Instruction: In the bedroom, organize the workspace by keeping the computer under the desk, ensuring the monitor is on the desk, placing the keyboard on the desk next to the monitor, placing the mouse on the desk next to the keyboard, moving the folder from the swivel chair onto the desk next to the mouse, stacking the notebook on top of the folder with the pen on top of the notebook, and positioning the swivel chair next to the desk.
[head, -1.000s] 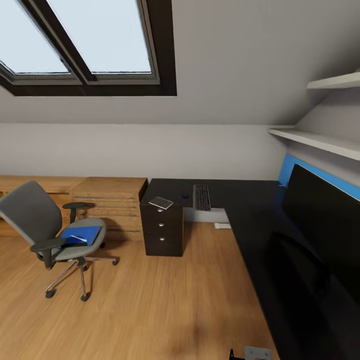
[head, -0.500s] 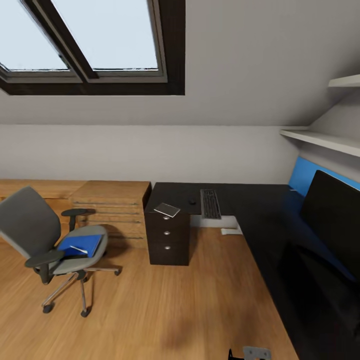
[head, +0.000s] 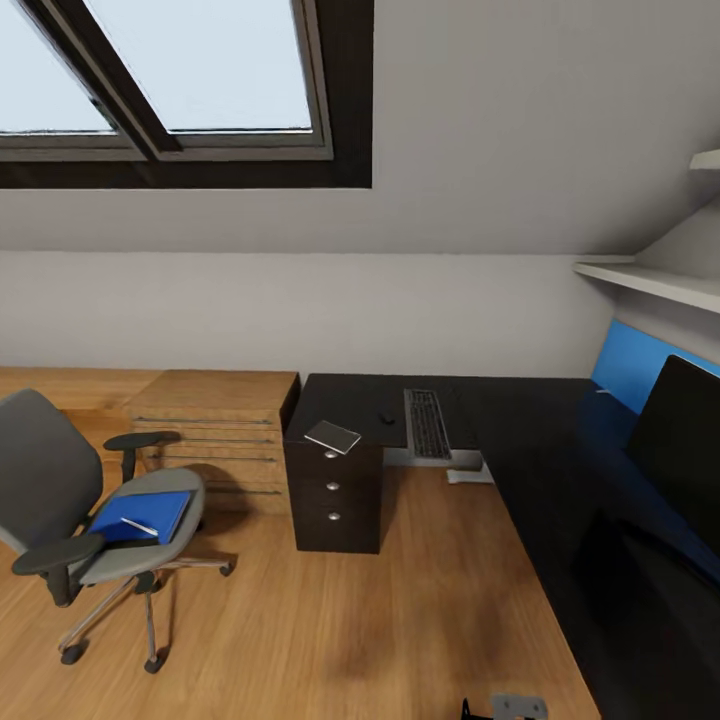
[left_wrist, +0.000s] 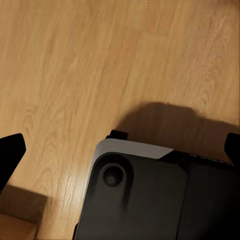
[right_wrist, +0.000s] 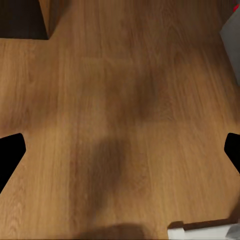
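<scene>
monitor (head: 688, 450): cut off by the right edge of the head view; stand not visible.
tabletop (head: 540, 440): near end runs out of the head view at the lower right.
swivel chair (head: 90, 500): back cropped by the left edge.
pen (head: 139, 526): a thin pale sliver on the folder (head: 140, 515); tip too small to tell.
mouse (head: 385, 417): a tiny dark spot beside the keyboard (head: 428, 423); shape unclear.
left hand (left_wrist: 120, 150): fingertips only at the picture's edges, cropped.
right hand (right_wrist: 120, 150): likewise, dark tips at both edges.

Left gripper (left_wrist: 120, 150) hangs with fingers (left_wrist: 10, 150) spread wide; right gripper (right_wrist: 120, 150) too, fingers (right_wrist: 10, 152) apart, both empty.
</scene>
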